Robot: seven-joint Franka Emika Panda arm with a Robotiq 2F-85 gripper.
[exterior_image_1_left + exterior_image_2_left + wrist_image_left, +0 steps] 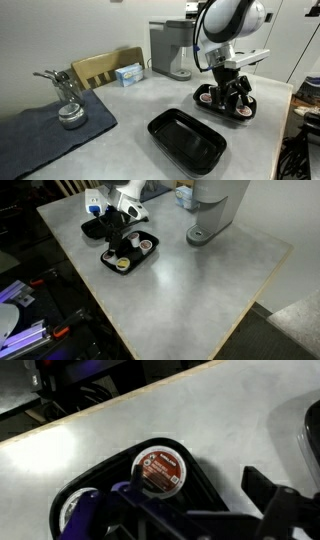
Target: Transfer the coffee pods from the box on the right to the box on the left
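Note:
A black tray [213, 112] [141, 259] holds several coffee pods [205, 96] [122, 265]. My gripper [232, 100] [113, 240] hangs just over this tray, open, with nothing between its fingers. In the wrist view a brown-red pod [160, 468] with a printed foil top sits in the tray [205, 482] just ahead of the gripper [190, 485]. A second pod [72, 510] shows partly behind the left finger. An empty black tray [160, 124] lies nearer the table's front edge; in an exterior view this tray [91, 226] is half hidden behind the gripper.
A grey coffee machine [170, 50] [214, 210] stands at the back of the table. A small blue box [128, 73] sits beside it. A dark cloth [45, 135] with a metal object [68, 100] covers the far end.

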